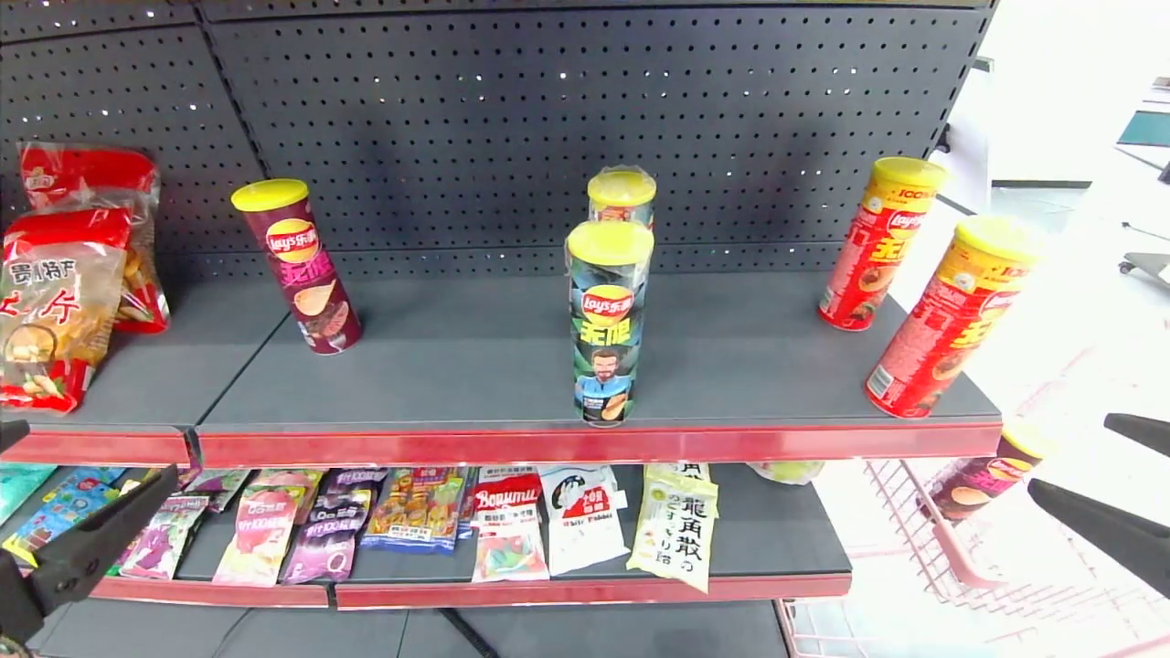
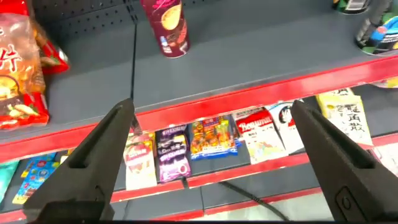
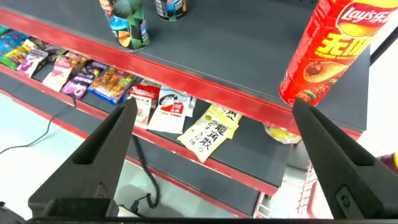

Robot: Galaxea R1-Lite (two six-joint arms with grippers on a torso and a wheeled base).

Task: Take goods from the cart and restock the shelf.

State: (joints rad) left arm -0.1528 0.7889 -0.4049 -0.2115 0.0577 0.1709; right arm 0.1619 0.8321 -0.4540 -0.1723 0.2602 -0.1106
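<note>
Several chip cans stand on the upper shelf (image 1: 512,366): a maroon one (image 1: 299,267) on the left, a green-blue one (image 1: 608,320) at the front edge with another (image 1: 622,195) behind it, and two red ones (image 1: 877,245) (image 1: 951,318) on the right. A maroon can (image 1: 983,475) lies in the pink cart (image 1: 923,521) at the lower right. My left gripper (image 1: 101,448) (image 2: 211,106) hangs open and empty below the shelf's left end. My right gripper (image 1: 1069,452) (image 3: 214,104) is open and empty over the cart, just right of the front red can (image 3: 329,53).
Red snack bags (image 1: 64,274) fill the upper shelf's far left. Flat snack packets (image 1: 411,512) line the lower shelf (image 1: 768,530). A black cable (image 3: 143,168) trails on the floor below. Between the maroon and green-blue cans the shelf surface is bare.
</note>
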